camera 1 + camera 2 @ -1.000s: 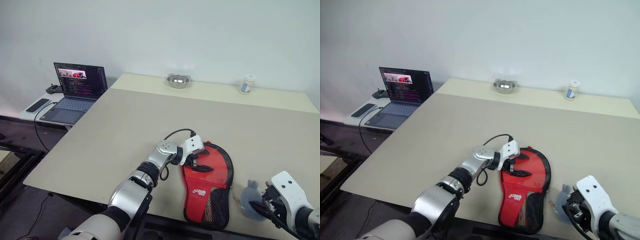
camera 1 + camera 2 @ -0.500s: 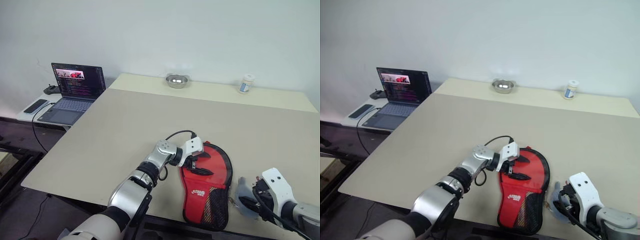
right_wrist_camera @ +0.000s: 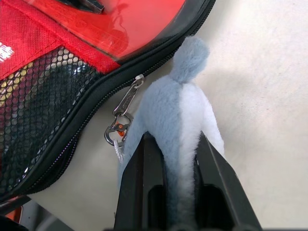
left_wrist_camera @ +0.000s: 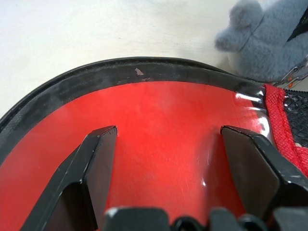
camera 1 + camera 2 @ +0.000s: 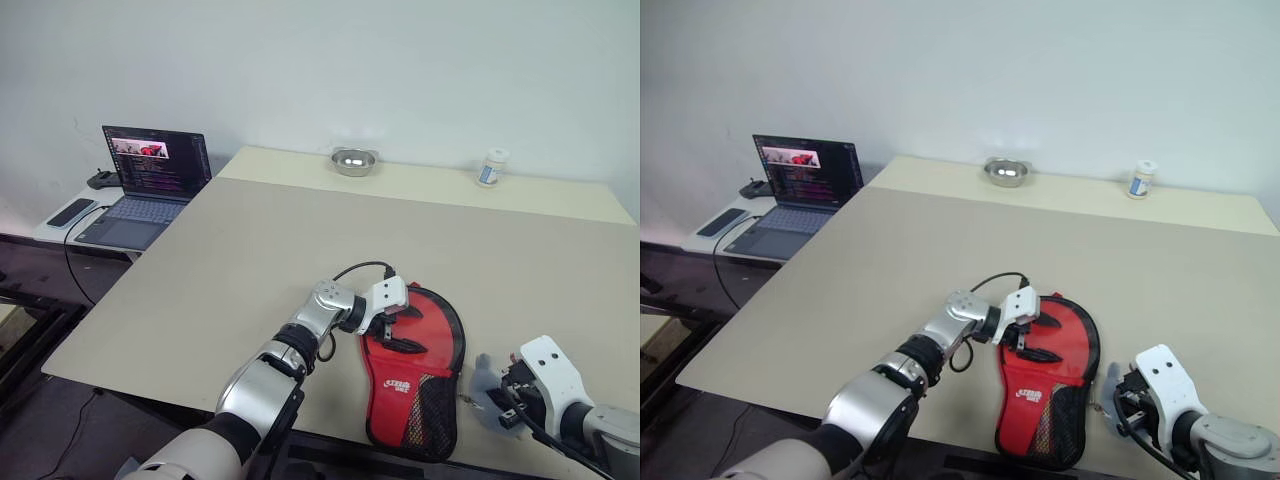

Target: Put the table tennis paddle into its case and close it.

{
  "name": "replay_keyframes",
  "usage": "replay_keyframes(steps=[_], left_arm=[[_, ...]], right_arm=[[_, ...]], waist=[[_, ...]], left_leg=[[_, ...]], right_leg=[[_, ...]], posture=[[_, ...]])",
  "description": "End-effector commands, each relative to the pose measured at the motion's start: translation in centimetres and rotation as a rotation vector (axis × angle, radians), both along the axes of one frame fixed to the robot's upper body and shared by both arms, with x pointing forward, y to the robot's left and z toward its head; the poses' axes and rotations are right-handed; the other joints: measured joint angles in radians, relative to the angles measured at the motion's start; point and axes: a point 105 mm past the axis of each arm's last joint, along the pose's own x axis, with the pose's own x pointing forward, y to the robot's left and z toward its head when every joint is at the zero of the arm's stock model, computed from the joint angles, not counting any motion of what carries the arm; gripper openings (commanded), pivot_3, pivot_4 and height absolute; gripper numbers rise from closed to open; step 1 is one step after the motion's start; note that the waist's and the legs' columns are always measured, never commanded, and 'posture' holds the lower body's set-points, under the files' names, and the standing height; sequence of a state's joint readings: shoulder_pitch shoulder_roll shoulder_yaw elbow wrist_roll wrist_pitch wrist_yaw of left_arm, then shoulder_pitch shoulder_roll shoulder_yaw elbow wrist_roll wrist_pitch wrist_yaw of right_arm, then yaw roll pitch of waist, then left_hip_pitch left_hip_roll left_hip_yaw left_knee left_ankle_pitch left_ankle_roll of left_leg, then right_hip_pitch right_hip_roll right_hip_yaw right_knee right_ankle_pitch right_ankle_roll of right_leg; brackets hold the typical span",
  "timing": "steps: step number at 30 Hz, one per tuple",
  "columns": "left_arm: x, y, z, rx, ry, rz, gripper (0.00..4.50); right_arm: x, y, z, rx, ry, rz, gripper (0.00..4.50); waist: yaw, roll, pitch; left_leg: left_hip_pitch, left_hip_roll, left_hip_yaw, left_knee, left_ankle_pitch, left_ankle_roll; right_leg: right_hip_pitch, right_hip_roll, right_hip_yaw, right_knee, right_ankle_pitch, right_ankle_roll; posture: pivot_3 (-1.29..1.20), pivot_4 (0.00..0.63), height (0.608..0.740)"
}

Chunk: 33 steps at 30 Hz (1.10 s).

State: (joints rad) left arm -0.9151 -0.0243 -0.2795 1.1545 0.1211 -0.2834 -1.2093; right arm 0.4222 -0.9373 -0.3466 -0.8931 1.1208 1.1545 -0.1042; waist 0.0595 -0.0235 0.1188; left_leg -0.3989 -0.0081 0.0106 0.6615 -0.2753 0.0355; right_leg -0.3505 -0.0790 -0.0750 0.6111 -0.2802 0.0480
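Near the front edge of the pale beige table [image 5: 300, 230] lies the red, paddle-shaped zip case [image 5: 420, 365] with its black mesh pocket and edging — the paddle itself is not visible, presumably inside. The left gripper [image 5: 392, 322] rests spread wide on the glossy red face, pinning it. Beside the case, the right gripper [image 3: 174, 159], half open a second ago, has now squeezed narrow on the fluffy grey-blue plush charm [image 3: 179, 115] clipped to the metal zip puller [image 3: 122, 120] — so the zip can likely be drawn next.
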Motion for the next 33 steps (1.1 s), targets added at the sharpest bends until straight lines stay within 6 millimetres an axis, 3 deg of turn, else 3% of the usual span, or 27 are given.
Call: replay_keyframes(steps=[1, 5, 14, 23, 33], left_arm=[[-4.2, 2.4, -7.8, 0.29, 0.164, -0.064, 3.75], [-4.3, 1.9, -8.0, 0.295, 0.159, -0.06, 3.75], [-4.3, 1.5, -8.1, 0.305, 0.147, -0.05, 3.75], [-4.2, 1.4, -8.1, 0.313, 0.138, -0.041, 3.75], [-4.2, 1.2, -8.2, 0.313, 0.134, -0.039, 3.75]], right_arm=[[-1.5, 0.3, 0.6, -0.017, 0.026, 0.044, 0.2], [-3.5, 1.6, 0.4, -0.008, 0.082, 0.127, 0.2], [-5.6, 3.5, -0.9, 0.022, 0.197, 0.253, 0.19], [-8.2, 3.7, -1.7, 0.022, 0.312, 0.358, 0.19], [-10.3, 3.6, -1.6, 0.093, 0.329, 0.387, 0.19]], waist=[[0.003, 0.0, 0.0], [0.007, 0.0, -0.002], [0.018, -0.002, -0.003], [0.022, -0.006, -0.004], [0.023, -0.009, -0.005]], left_leg=[[0.0, 0.0, 0.0, 0.0, 0.0, 0.0], [0.0, -0.001, 0.0, 0.0, -0.001, 0.0], [0.0, -0.002, 0.0, 0.0, -0.001, 0.001], [-0.001, -0.007, -0.002, 0.0, -0.003, 0.002], [0.0, -0.013, -0.009, 0.001, -0.005, 0.005]], right_leg=[[0.0, 0.0, 0.0, 0.0, 0.0, 0.0], [0.0, -0.001, 0.0, 0.0, 0.0, 0.001], [0.001, -0.003, -0.001, -0.001, -0.002, 0.004], [0.003, -0.008, -0.004, -0.002, -0.004, 0.006], [0.008, -0.013, -0.009, -0.003, -0.007, 0.012]], posture=[[0.0, 0.15, 0.74], [0.0, 0.15, 0.74], [0.0, 0.15, 0.74], [0.0, 0.15, 0.74], [0.0, 0.15, 0.74]])
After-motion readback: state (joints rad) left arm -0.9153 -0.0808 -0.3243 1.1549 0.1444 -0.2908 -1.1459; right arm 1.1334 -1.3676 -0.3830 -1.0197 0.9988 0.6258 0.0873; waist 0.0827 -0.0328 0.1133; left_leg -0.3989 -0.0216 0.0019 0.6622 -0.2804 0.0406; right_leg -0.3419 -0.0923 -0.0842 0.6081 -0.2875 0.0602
